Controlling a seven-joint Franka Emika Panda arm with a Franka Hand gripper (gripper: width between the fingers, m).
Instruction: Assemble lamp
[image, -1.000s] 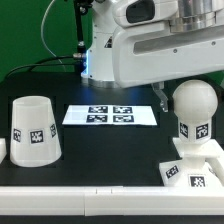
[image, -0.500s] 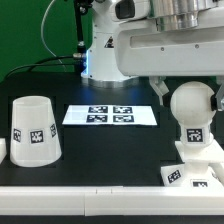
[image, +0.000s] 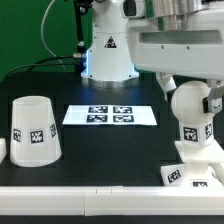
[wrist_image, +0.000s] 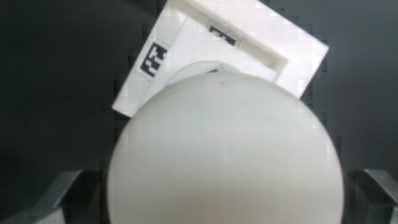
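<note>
The round white bulb (image: 192, 108) stands upright by its stem on the square stepped base (image: 190, 172) at the exterior view's right, near the table's front edge. My gripper (image: 190, 88) is right above the bulb with a finger on each side of its top. In the wrist view the bulb (wrist_image: 222, 150) fills the space between my fingers (wrist_image: 57, 200), and the base (wrist_image: 249, 45) shows beyond it. My gripper (wrist_image: 217, 205) is closed on the bulb. The cone shade (image: 32, 130) stands alone at the exterior view's left.
The marker board (image: 110, 115) lies flat in the middle of the black table. The robot's white pedestal (image: 105, 55) stands behind it. A green backdrop closes the back.
The arm has stayed at the same height and shifted only slightly over the bulb. The bulb, base and shade have stayed where they were.
</note>
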